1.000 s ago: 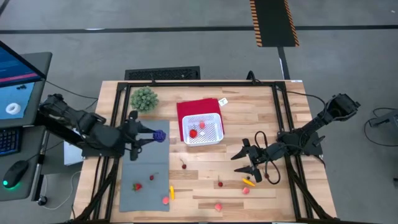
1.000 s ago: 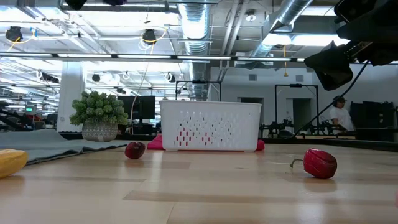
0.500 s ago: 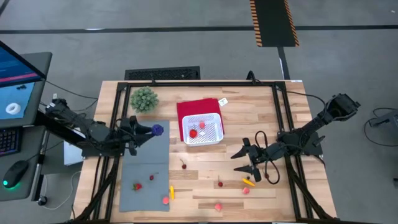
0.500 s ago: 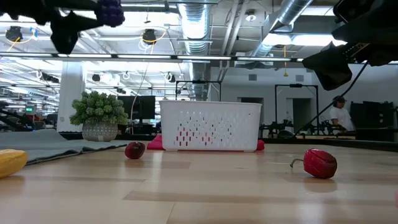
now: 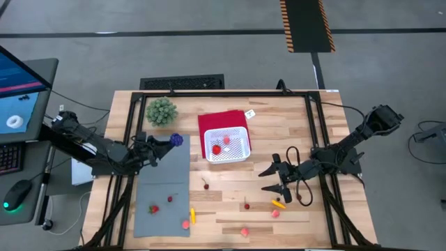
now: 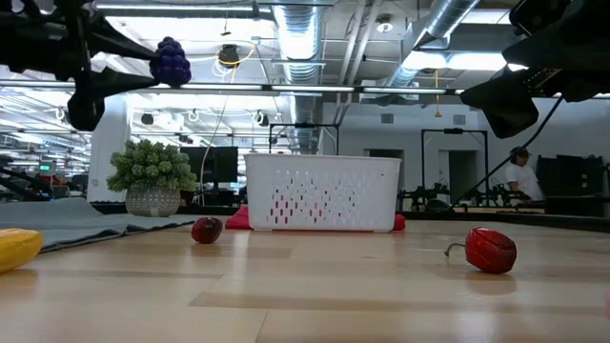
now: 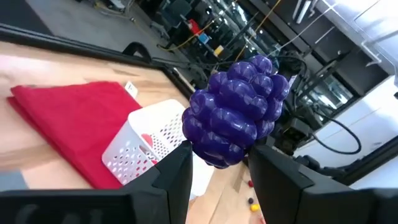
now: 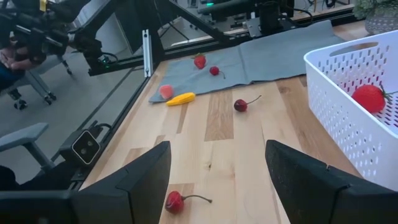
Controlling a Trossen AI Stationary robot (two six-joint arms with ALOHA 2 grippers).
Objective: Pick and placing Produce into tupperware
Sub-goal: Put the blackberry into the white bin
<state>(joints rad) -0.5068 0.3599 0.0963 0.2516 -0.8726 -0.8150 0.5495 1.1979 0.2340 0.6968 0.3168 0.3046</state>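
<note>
From above, the left gripper sits over the top edge of the grey mat, pinching a purple grape bunch, with the white tupperware to its right on a red cloth; two red pieces lie inside it. The right gripper waits over bare wood, jaws spread. At table level, the grapes hang high above the green plant. From the left wrist, both fingers clamp the bunch. The right wrist view shows a cherry beside the basket
</note>
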